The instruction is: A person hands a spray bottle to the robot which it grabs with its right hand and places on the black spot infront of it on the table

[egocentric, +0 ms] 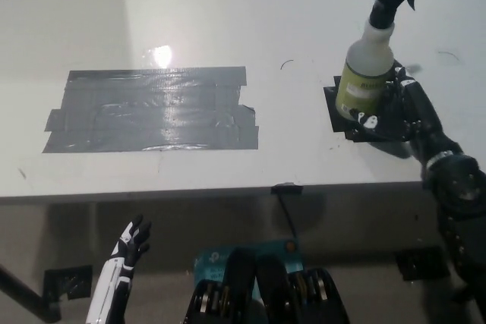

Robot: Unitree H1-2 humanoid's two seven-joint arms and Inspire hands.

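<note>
- While its fingers spread apart just to the right of the spray bottle point(370, 66), the black right hand point(399, 108) grasps nothing.
- The bottle stands upright on the black spot point(342, 115) on the white table point(228, 13), its black trigger head pointing right.
- Well to the left lies a wide patch of grey tape point(148, 109).
- Below the table edge at lower left, the white left hand point(125, 252) rests with fingers apart, holding nothing.

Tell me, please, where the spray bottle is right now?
In the head view's upper right, the spray bottle stands on the black spot, beside the right hand.
</note>
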